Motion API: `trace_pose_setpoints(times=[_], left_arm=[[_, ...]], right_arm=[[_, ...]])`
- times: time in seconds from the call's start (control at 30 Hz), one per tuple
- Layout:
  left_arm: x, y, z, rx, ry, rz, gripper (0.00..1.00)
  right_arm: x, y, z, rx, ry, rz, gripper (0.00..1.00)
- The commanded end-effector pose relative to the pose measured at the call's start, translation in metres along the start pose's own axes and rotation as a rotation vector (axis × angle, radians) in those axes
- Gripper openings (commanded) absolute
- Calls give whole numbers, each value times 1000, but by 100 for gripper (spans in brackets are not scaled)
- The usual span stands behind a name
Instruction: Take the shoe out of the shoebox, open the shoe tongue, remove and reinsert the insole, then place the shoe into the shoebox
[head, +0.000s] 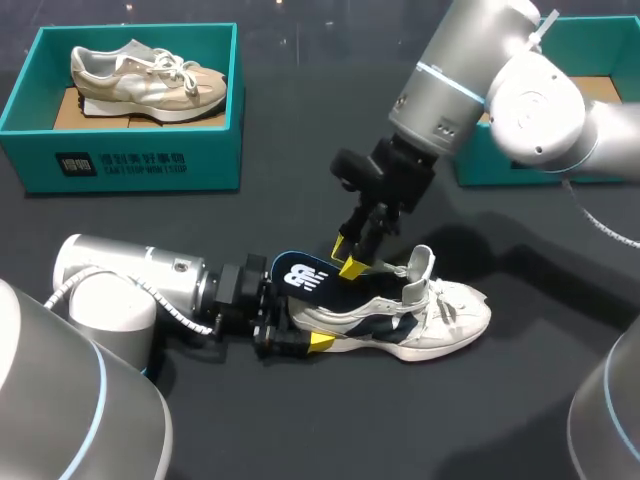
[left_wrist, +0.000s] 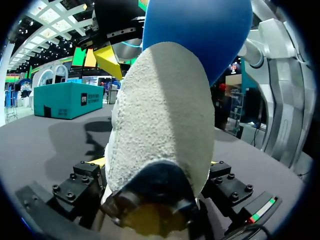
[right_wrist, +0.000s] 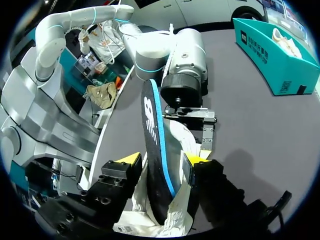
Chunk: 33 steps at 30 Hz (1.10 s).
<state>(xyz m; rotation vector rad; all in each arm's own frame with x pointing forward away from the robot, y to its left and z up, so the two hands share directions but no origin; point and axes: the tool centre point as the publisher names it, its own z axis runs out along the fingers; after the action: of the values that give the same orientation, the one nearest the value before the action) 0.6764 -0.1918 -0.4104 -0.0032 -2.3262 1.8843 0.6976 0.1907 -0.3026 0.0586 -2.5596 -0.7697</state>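
Observation:
A white and navy shoe (head: 440, 312) stands upright on the dark table. A blue insole (head: 300, 272) sticks up out of its heel end. My left gripper (head: 295, 322) comes in low from the left, its wide-set fingers pressed to both sides of the heel (left_wrist: 160, 125). My right gripper (head: 347, 257) hangs over the shoe's opening. In the right wrist view the insole (right_wrist: 152, 130) stands between that gripper's (right_wrist: 162, 160) parted fingers, which are open. The insole (left_wrist: 200, 30) towers over the heel in the left wrist view.
A teal shoebox (head: 130, 160) at the back left holds a beige shoe (head: 150, 80). A second teal box (head: 500, 165) stands at the back right, partly behind my right arm. Bare dark table lies in front of the shoe.

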Motion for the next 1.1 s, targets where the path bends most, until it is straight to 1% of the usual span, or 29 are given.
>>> trace_pose_setpoints(times=[0.03, 0.17, 0.3, 0.37, 0.5, 0.53, 0.57, 0.6, 0.63, 0.8, 0.87, 1.0, 1.03, 1.07, 1.1], left_arm=[[0, 2, 0, -2, -3, 0, 0], [0, 2, 0, -2, -3, 0, 0], [0, 2, 0, -2, -3, 0, 0], [0, 2, 0, -2, -3, 0, 0], [0, 2, 0, -2, -3, 0, 0], [0, 2, 0, -2, -3, 0, 0], [0, 2, 0, -2, -3, 0, 0], [0, 2, 0, -2, -3, 0, 0], [0, 2, 0, -2, -3, 0, 0], [0, 2, 0, -2, -3, 0, 0], [0, 2, 0, -2, -3, 0, 0], [0, 2, 0, -2, -3, 0, 0], [0, 2, 0, -2, -3, 0, 0], [0, 2, 0, -2, -3, 0, 0], [0, 2, 0, -2, -3, 0, 0]], right_arm=[[-1, -5, 13, -38, 10, 4, 49], [5, -6, 17, -58, 19, 20, 48], [9, -3, 20, -59, 24, 31, 44], [10, -1, 22, -61, 28, 33, 41], [11, 3, 25, -62, 30, 35, 27], [10, 4, 26, -62, 30, 36, 17], [10, 5, 27, -61, 31, 35, 14], [10, 6, 27, -61, 31, 35, 8], [10, 7, 28, -61, 32, 35, 0], [10, 12, 29, -61, 26, 27, 0], [12, 17, 27, -59, 7, 15, 0], [20, 38, 18, -50, -35, -44, 0], [22, 45, 15, -39, -47, -61, 0], [24, 53, 13, -4, -60, -81, 0], [24, 53, 13, -4, -60, -81, 0]])
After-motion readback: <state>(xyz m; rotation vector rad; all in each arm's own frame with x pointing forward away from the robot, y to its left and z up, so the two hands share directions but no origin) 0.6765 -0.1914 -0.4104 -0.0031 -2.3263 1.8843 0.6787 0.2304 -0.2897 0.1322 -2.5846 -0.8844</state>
